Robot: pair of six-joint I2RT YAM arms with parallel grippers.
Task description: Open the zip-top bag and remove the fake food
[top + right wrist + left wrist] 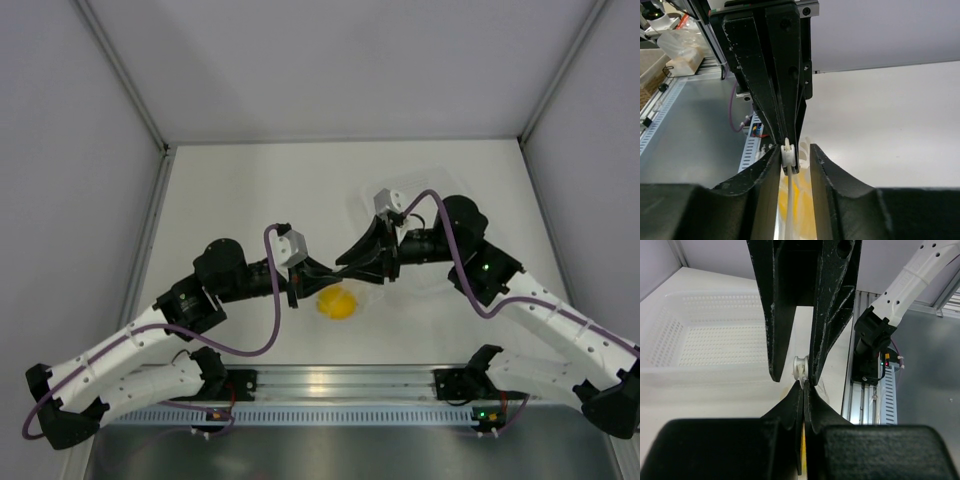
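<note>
A: Hands?
B: Left gripper [803, 385] is pinched fully shut on the top edge of the zip-top bag [790, 210], just beside the slider [788, 154]. Right gripper [795, 150] has its jaws a little apart around the slider, with a gap on one side, so it isn't clamped.
A: Food?
B: Fake food [338, 303] is directly under both grippers. It looks to be inside the bag.
A: Tip?
B: Clamp squarely on the slider, then pull straight along the track. The left must hold firm or the film may bunch.
</note>
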